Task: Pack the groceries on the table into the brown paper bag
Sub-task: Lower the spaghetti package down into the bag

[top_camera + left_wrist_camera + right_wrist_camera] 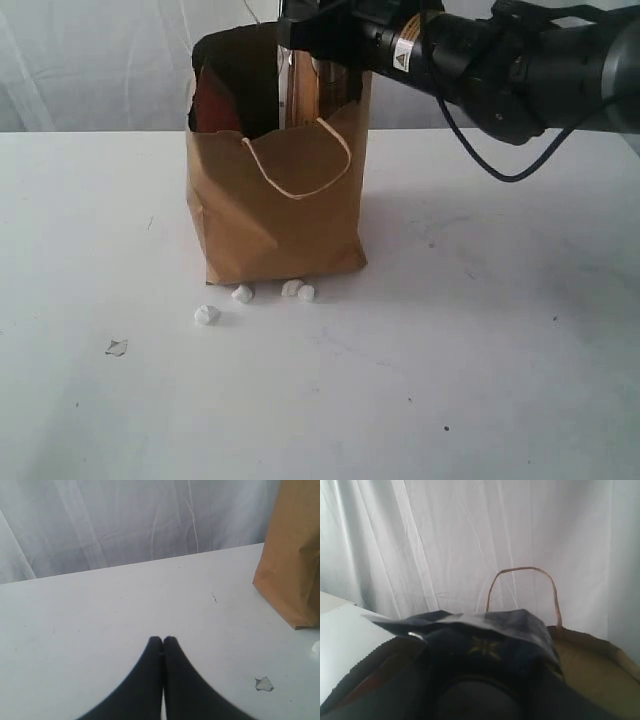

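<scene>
The left claw (162, 641) is pinched shut and empty, high over the desk (100, 610) towards its left edge, and is best left parked there. White scraps (207, 315) lie by the front foot of the bag (280, 210), which stands upright in the desk's far half, about midway between the side edges. Over its mouth the right claw (325, 55) grips the dark packet (485, 640), jaws part closed. Lower it straight down, clear of rim and handle (300, 170), and release only once it is deep inside.

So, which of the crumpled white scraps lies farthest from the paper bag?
The leftmost scrap, lying alone; the other three sit close against the foot of the brown paper bag.
</scene>
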Available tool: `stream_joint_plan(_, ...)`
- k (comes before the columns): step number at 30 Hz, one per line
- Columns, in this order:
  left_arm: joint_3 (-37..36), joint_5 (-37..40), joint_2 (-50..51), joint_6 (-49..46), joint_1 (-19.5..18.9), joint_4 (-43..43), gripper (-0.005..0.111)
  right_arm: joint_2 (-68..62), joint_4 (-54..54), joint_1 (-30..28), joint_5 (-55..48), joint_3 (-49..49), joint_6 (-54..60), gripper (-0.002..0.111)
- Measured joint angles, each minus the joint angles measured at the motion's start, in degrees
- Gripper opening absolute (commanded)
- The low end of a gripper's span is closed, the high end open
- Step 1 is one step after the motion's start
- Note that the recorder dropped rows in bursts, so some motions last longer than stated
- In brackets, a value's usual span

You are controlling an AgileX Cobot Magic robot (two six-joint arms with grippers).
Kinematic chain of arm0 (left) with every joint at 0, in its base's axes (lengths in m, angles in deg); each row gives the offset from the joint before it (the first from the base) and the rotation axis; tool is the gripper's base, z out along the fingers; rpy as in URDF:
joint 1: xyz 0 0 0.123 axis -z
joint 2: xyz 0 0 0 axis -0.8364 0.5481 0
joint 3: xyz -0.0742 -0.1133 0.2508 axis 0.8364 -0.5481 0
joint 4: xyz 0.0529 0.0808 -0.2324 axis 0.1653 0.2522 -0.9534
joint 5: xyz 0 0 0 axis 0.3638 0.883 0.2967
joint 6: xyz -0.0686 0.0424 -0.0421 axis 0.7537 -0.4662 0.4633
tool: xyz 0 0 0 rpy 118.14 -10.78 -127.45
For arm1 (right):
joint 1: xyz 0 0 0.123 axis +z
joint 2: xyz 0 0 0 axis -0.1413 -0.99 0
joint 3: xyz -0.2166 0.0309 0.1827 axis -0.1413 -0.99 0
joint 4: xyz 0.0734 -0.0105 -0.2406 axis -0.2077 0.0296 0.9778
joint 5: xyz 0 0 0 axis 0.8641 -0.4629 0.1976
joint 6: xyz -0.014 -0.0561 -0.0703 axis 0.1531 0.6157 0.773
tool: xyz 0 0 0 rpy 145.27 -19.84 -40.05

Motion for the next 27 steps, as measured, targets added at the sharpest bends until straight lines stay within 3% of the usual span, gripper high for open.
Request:
stream_joint_plan(7, 0.0, 0.0, 0.0, 0.0, 0.0, 0.0, 0.0, 0.7, 0.1, 1.1, -4.6, 0.1, 0.1, 0.003)
stream_joint_plan(9, 0.0, 0.0, 0.0, 0.0, 0.0, 0.0, 0.0, 0.7, 0.1, 1.2, -4.7, 0.1, 0.1, 0.013)
stream_joint_plan(13, 0.0, 0.0, 0.0, 0.0, 0.0, 0.0, 0.0, 0.7, 0.1, 1.2, -4.8, 0.1, 0.1, 0.046)
stream_joint_plan(15, 0.0, 0.0, 0.0, 0.0, 0.0, 0.0, 0.0, 0.7, 0.1, 1.2, -4.9, 0.1, 0.1, 0.055)
stream_joint_plan(23, 0.0, 0.0, 0.0, 0.0, 0.0, 0.0, 0.0, 1.6, 0.4, 1.9, -9.5, 0.1, 0.0, 0.059)
stream_joint_plan(27, 0.0, 0.0, 0.0, 0.0, 0.0, 0.0, 0.0, 2.5, 0.4, 2.1, -12.4, 0.1, 0.0, 0.068)
